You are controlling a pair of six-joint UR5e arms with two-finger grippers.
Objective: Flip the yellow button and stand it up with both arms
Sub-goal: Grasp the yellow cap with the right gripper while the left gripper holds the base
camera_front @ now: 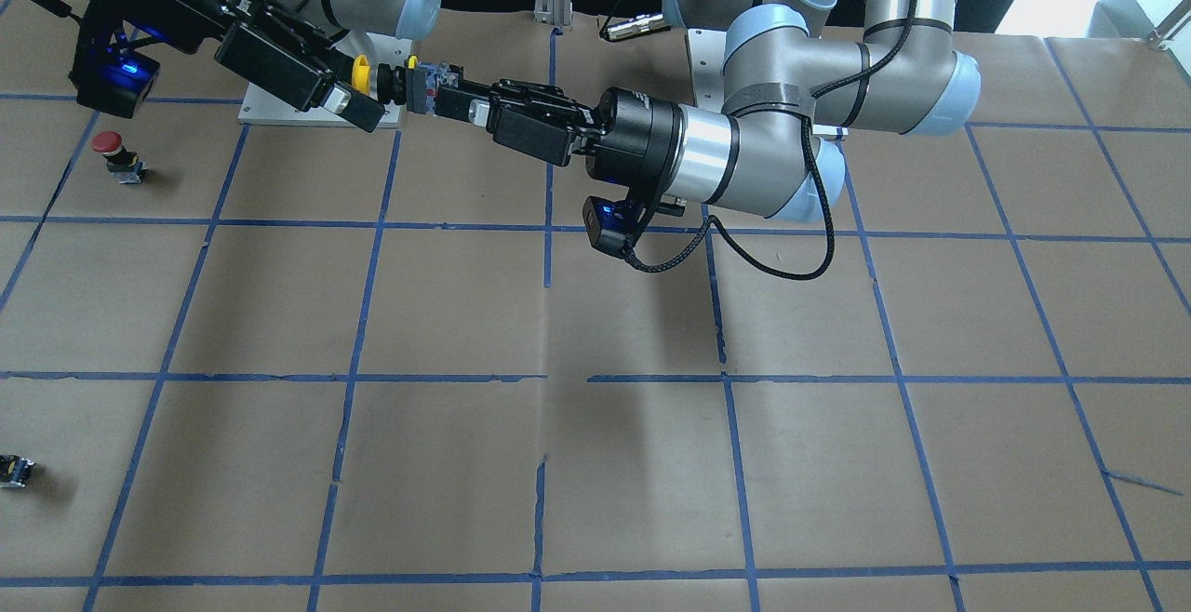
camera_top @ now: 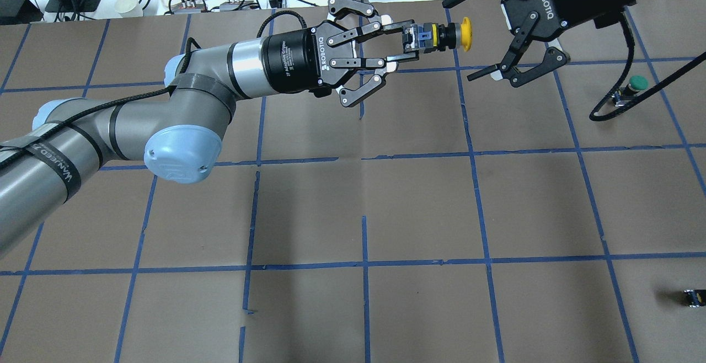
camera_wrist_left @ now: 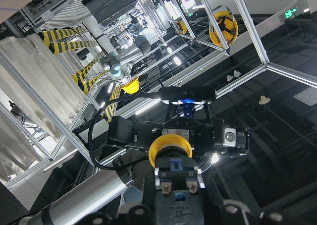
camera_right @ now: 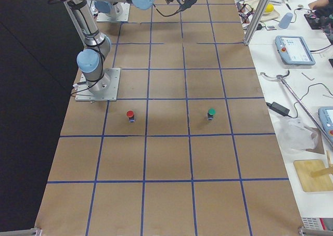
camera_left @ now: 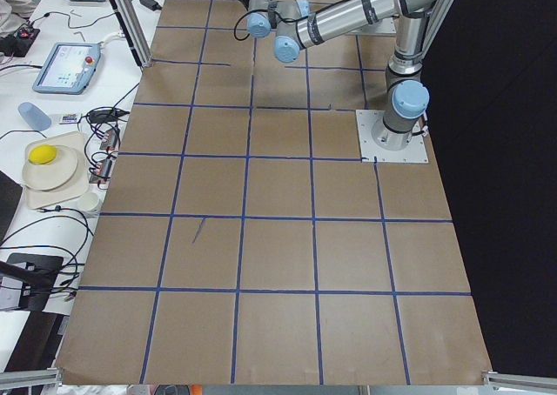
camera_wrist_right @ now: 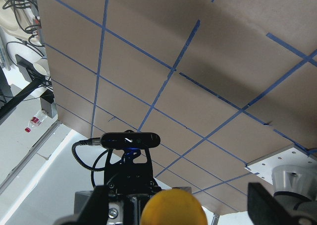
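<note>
My left gripper (camera_top: 405, 43) is shut on the grey and black body of the yellow button (camera_top: 441, 36). It holds the button level in the air over the table's back, cap pointing at my right gripper (camera_top: 462, 40). The right gripper is open, with its fingers on either side of the yellow cap and not touching it. In the front view the left gripper (camera_front: 447, 96) grips the body and the cap (camera_front: 361, 73) sits by the right gripper's fingers (camera_front: 358, 110). The right wrist view shows the cap (camera_wrist_right: 173, 210) low between two open fingers. The left wrist view shows the button (camera_wrist_left: 170, 146) end-on.
A red-capped button (camera_front: 110, 152) stands on the table below the right arm. A green-capped button (camera_top: 634, 84) stands at the right, next to the right arm's hanging cable. Arm base plates (camera_right: 96, 85) sit at the back.
</note>
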